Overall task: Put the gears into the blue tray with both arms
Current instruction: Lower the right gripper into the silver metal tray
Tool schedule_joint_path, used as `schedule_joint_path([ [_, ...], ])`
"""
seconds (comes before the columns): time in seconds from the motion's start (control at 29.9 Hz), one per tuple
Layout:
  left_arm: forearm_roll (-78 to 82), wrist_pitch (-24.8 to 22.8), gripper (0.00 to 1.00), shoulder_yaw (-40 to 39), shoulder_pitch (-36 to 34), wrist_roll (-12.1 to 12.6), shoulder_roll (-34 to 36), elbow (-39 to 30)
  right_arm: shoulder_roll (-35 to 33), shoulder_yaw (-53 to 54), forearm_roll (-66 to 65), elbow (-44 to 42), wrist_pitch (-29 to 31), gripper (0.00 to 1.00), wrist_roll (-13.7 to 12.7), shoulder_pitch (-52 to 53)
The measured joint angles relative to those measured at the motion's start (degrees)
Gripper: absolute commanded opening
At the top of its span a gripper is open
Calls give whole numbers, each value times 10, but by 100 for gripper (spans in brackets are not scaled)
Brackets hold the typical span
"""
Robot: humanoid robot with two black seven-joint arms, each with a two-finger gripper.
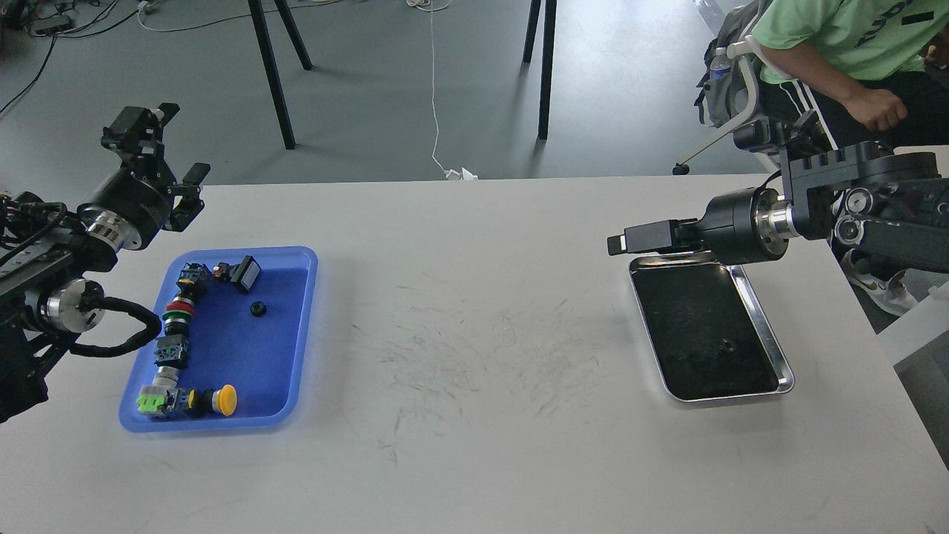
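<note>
The blue tray lies on the left of the white table. One small black gear rests on its floor, right of a row of coloured push-button switches. Another gear lies on the dark floor of the silver tray at the right. My left gripper hangs above the table's far edge, behind the blue tray, open and empty. My right gripper points left over the silver tray's far rim; it is seen side-on, so its fingers cannot be told apart.
A seated person in a green shirt is at the far right behind my right arm. Black stand legs and a white cable are on the floor beyond the table. The table's middle shows only scuff marks.
</note>
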Motion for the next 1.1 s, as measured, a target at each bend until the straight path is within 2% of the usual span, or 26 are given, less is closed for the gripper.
schedule_joint_path([
  [0.13, -9, -38, 99, -4, -7, 0, -6, -4, 0, 1, -97, 17, 15, 98, 14, 10],
  [0.37, -10, -56, 99, -1, -8, 0, -10, 2, -1, -4, -226, 27, 17, 98, 44, -8],
  [0.67, -2, -59, 99, 3, -8, 0, -57, 39, -19, -27, -364, 24, 18, 98, 45, -21],
  [0.87, -2, -58, 99, 3, -7, 0, -62, 43, -48, -33, -428, 6, 19, 97, 45, -22],
  [1.1, -2, -57, 99, 3, -6, 0, -63, 43, -57, -39, -450, -47, 12, 96, 45, -64],
])
